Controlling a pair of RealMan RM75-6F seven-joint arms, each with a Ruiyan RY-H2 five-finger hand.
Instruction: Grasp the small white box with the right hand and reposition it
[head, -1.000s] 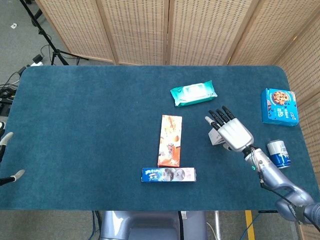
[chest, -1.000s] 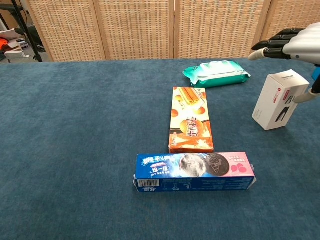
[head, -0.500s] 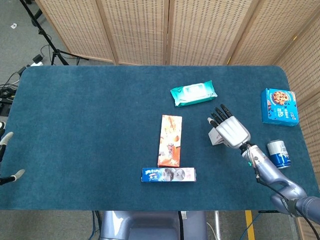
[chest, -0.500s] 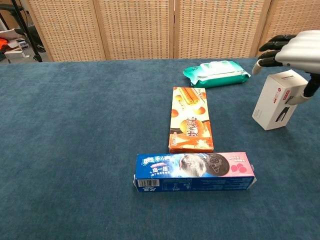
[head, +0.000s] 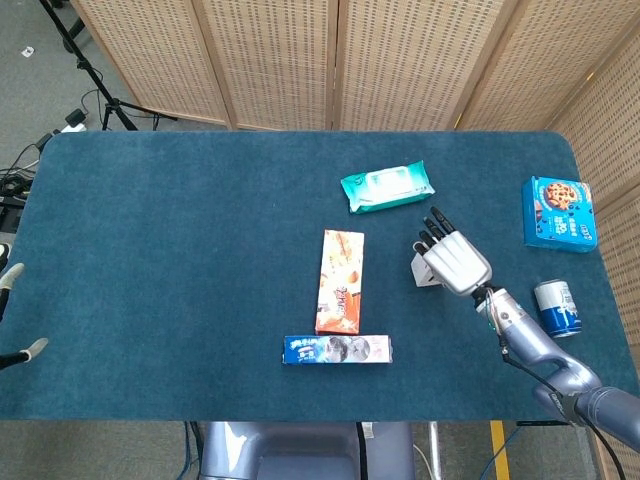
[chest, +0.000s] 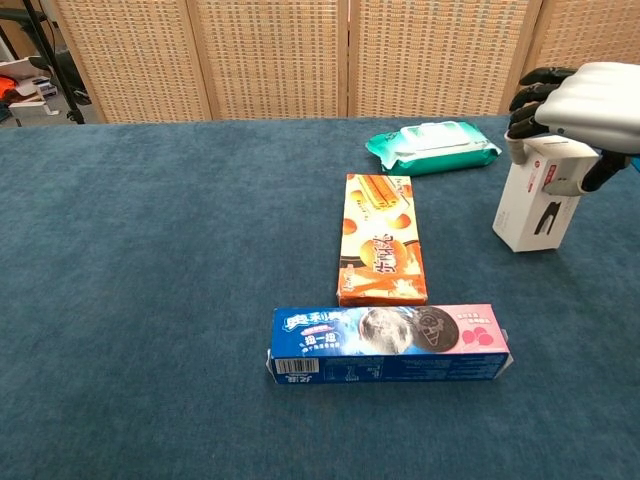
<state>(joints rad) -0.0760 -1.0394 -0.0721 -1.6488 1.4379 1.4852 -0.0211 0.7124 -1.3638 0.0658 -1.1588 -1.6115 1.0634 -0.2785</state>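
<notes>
The small white box (chest: 533, 203) stands upright on the blue table (chest: 150, 250) at the right. My right hand (chest: 578, 97) comes down over its top, with fingers curled down the left side and the thumb against the right side, gripping it. In the head view the right hand (head: 452, 262) covers most of the white box (head: 419, 271). Only fingertips of my left hand (head: 30, 350) show at the far left edge, off the table, spread and holding nothing.
A teal wipes pack (chest: 433, 146) lies behind the box. An orange biscuit box (chest: 380, 238) and a long blue cookie box (chest: 388, 343) lie to its left. A blue cookie carton (head: 560, 213) and a can (head: 556, 307) sit by the right edge.
My right hand came down and closed over the white box's top. The box has shifted a little to the left and now stands straighter.
</notes>
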